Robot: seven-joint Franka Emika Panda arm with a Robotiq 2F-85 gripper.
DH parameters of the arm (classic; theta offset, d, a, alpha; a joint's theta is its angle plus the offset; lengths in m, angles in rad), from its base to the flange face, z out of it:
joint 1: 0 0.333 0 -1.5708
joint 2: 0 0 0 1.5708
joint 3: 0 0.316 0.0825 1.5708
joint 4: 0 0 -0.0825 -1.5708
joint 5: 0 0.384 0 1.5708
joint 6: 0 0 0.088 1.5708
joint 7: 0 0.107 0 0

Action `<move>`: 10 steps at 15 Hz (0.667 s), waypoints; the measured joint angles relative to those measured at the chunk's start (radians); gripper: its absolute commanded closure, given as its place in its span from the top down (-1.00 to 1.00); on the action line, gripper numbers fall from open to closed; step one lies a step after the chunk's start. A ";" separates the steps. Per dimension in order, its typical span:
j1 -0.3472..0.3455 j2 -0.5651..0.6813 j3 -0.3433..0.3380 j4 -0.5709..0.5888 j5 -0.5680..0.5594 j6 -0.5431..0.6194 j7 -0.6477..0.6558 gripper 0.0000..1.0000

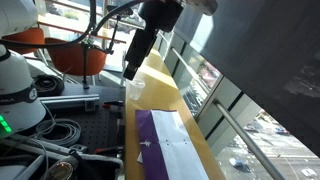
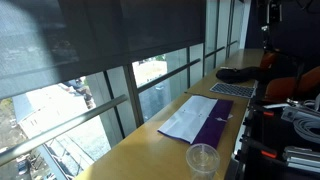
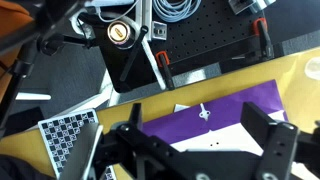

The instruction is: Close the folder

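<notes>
Hovering above the yellow bench [image 3: 260, 80], the hand [image 3: 197, 140] looks straight down on the folder [image 3: 235, 108], and I'd say here's the reason. The folder lies flat and wide open on the bench by the windows, purple cover splayed out beside the white sheets [image 2: 185, 118], so that loose flap is the part that has to swing over. A clear plastic cup [image 2: 202, 158] stands just beside the folder's end in an exterior view, worth minding. Now the hand: its two black fingers [image 3: 265, 140] are spread wide, one on either side of the wrist view. There's nothing between them, and they touch neither cover nor paper as far as the views show.
</notes>
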 measured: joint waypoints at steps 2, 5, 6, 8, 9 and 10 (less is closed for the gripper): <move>0.000 0.000 0.000 0.002 0.000 0.002 0.000 1.00; 0.000 0.000 0.000 0.002 0.000 0.002 0.000 1.00; 0.000 0.000 0.000 0.002 0.000 0.002 0.000 1.00; 0.000 0.003 0.000 0.001 0.000 0.013 -0.002 1.00; 0.000 0.013 -0.001 0.000 0.000 0.033 -0.007 1.00; 0.000 0.031 -0.003 0.001 0.000 0.070 -0.015 1.00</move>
